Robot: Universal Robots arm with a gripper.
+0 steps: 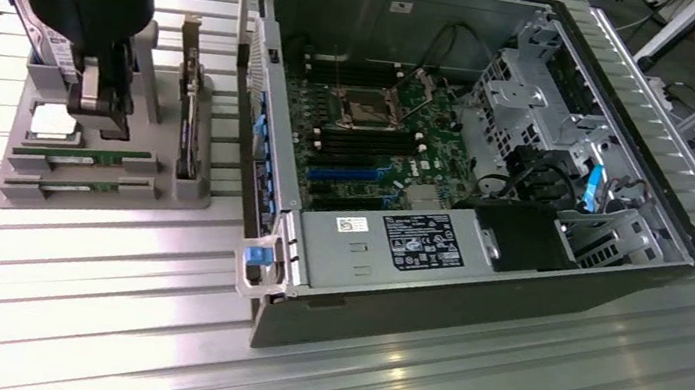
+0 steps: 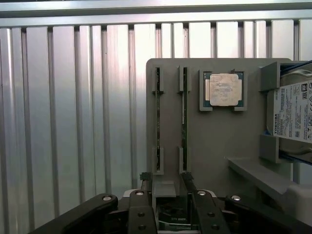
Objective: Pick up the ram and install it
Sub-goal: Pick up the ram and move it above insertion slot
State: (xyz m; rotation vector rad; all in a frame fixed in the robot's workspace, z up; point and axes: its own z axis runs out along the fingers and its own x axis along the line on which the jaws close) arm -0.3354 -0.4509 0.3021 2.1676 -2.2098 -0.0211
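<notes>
With gripper spread and empty above the holder, centre over one ram standing edgewise in its slot, square to the board, clear of its neighbour and the CPU.

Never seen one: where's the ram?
The ram sits in the gray holder at the exterior view's left, beside the computer case, by the end effector.
</notes>
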